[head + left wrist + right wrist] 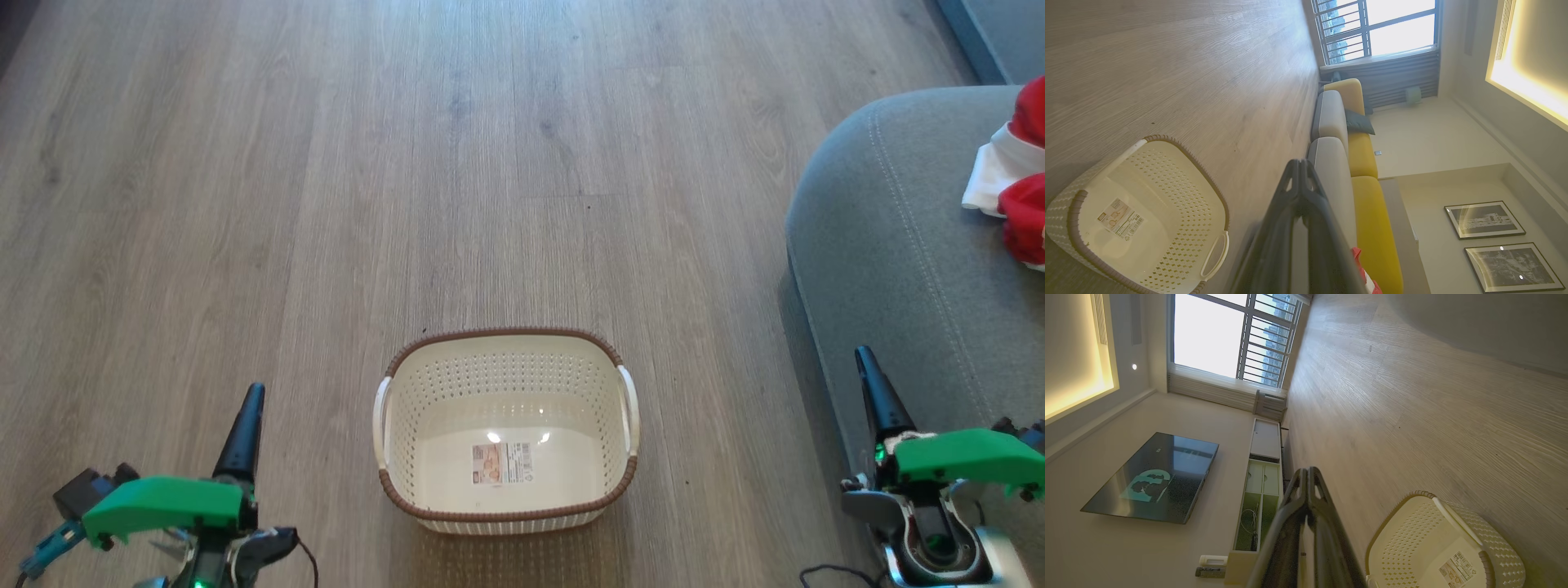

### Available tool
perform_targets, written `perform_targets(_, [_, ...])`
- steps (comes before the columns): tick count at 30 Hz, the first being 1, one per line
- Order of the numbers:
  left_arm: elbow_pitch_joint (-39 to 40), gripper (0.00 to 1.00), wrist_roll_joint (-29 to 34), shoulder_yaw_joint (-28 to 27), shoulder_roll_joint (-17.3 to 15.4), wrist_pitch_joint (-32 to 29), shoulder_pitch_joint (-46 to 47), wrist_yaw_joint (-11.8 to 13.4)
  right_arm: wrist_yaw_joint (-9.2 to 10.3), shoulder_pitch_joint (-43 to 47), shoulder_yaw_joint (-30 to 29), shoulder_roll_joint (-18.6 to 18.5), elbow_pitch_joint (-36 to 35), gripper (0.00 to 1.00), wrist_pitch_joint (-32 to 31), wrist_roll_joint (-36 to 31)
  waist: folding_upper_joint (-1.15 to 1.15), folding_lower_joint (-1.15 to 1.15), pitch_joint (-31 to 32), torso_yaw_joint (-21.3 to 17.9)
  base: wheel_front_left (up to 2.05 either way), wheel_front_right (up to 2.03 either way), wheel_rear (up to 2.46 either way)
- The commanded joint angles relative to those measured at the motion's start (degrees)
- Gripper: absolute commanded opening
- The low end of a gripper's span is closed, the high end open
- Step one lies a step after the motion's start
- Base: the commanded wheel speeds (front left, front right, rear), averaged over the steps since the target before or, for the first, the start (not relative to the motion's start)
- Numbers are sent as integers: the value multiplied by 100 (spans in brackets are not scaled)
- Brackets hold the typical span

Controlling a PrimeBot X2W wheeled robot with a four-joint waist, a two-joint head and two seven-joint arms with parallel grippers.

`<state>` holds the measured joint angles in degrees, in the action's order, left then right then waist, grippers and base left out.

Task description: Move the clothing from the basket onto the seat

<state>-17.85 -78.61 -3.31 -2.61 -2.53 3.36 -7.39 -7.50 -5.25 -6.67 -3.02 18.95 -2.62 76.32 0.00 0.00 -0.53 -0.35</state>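
The wooden floor (408,163) spreads from 12 to 6 o'clock in the head view. The grey seat (890,245) sits at 3 o'clock. The basket (506,384) stands on the floor at 6 o'clock. The clothing (1024,220) lies on the seat, well apart from the basket. The left claw (249,408) at 8 o'clock and the right claw (867,363) at 4 o'clock both have their fingers pressed together, gripping nothing.

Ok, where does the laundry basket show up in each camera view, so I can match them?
Head view: basket at bottom centre, upright on the wood floor.
Left wrist view: basket at lower left, turned sideways in the picture.
Right wrist view: basket in the lower right corner.
Shared landmark: the label on its inside bottom.
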Motion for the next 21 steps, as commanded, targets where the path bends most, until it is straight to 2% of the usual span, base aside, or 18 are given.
perform_targets(1, [222,0,-166,-186,-28,-67,274,-8,1,-123,79,4,-256,0,-51,189,0,0,2,2,0,0,0])
perform_targets(21, [370,0,-1291,-316,-27,-380,283,-10,1,-95,17,13,-480,0,-370,1510,0,0,34,33,0,0,0])
